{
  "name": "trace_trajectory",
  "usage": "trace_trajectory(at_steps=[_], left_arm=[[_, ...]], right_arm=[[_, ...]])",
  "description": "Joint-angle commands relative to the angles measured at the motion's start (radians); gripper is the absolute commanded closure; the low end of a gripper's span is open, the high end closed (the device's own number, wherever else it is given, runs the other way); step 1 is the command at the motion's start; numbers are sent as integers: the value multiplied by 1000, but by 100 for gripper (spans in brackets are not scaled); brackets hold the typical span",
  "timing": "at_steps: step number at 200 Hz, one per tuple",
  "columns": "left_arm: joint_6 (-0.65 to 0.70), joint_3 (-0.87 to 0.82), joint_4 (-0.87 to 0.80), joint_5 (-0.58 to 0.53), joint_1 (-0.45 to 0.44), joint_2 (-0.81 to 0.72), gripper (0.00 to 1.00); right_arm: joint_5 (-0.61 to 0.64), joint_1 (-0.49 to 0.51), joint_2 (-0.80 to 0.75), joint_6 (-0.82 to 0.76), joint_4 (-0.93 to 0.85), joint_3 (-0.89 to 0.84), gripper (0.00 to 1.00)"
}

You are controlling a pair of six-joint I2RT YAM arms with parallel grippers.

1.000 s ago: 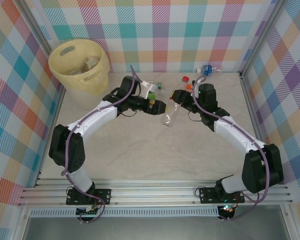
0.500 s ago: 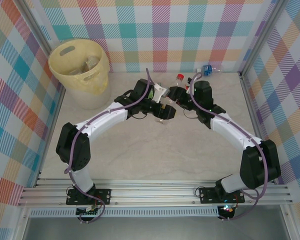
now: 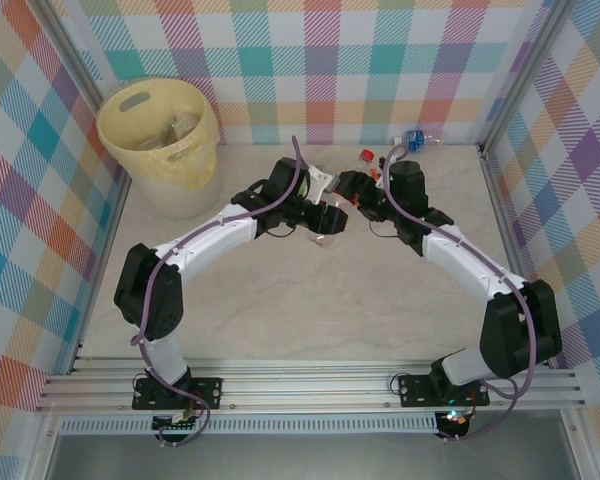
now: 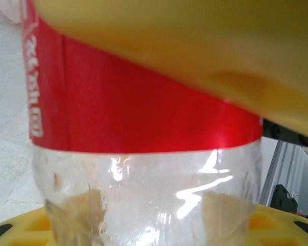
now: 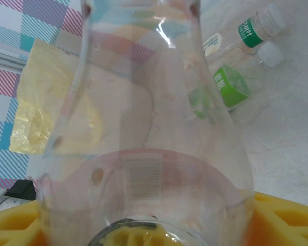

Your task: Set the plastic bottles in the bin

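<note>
Left wrist view, entry one: left hand (image 4: 159,136), yellow-padded, closed narrowly on a clear plastic bottle with a red label (image 4: 138,113). A finger of the right hand is laid across the label from above, and the left pads are seen on either side of the clear body.

Right wrist view, entry two: right hand (image 5: 149,223), its yellow pads set to either side of the same bottle's near end. Whether the bottle is gripped or let go by this hand cannot be told.

Top external view, location: both hands are met above the middle of the pale marbled desk (image 3: 300,300), with the bottle between them. It is held well apart from the pale yellow round plastic bin (image 3: 185,165) at the far left corner, where some clear bottles are already lodged.

Remaining stock:
- a crushed green-labelled bottle (image 5: 223,87) and a white-capped green-labelled bottle (image 5: 254,28) lie on the desk beyond the hands;
- a red-capped bottle (image 3: 364,155) and a blue-labelled bottle (image 3: 417,138) lie by the far wall.

Hazards, as judged:
- If the bottle is pulled away while it is held at both ends, it may be twisted, crushed or wrenched loose.
- If it is released before the left grip is sound, the smooth, thin wall may slip and the bottle be dropped onto the desk.
- The two arms are close together, so a knock is possible on parting.
- The bin's tall rim may be struck on the way over.
</note>
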Motion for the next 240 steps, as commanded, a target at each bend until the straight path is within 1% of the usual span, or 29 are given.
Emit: trace_trajectory(at_steps=[1,24,38,56,62,83,103,150,172,177,202,218,240], left_arm=[[17,-8,2,-14,16,15,49],[17,-25,8,-30,32,6,50],[9,-40,17,-30,44,-5,50],[1,-58,20,-30,58,-27,50],[1,-66,56,-32,62,-35,50],[-17,-82,69,-40,76,-67,51],[-24,-94,80,-62,84,-116,51],[-44,-92,45,-299,103,-231,51],[-48,-73,36,-392,126,-287,51],[-46,-71,2,-412,132,-300,51],[-25,-48,-20,-525,158,-367,50],[14,-24,-32,-631,173,-400,50],[90,-6,6,-826,189,-436,50]], right_arm=[[-8,-15,-76,-26,-1,35,20],[-53,-44,-112,-18,35,17,15],[-60,-54,-134,-29,38,14,12],[-53,-62,-167,-43,36,5,8],[-52,-64,-178,-49,45,-1,6],[-43,-66,-220,-91,62,-21,0],[-4,-67,-255,-140,48,-39,0],[136,-67,-295,-199,-35,-60,0],[148,-67,-300,-211,-15,-79,0],[150,-67,-300,-209,-14,-81,0],[152,-67,-296,-209,-14,-83,0],[152,-67,-291,-203,-13,-83,0],[143,-67,-281,-189,-5,-83,0]])
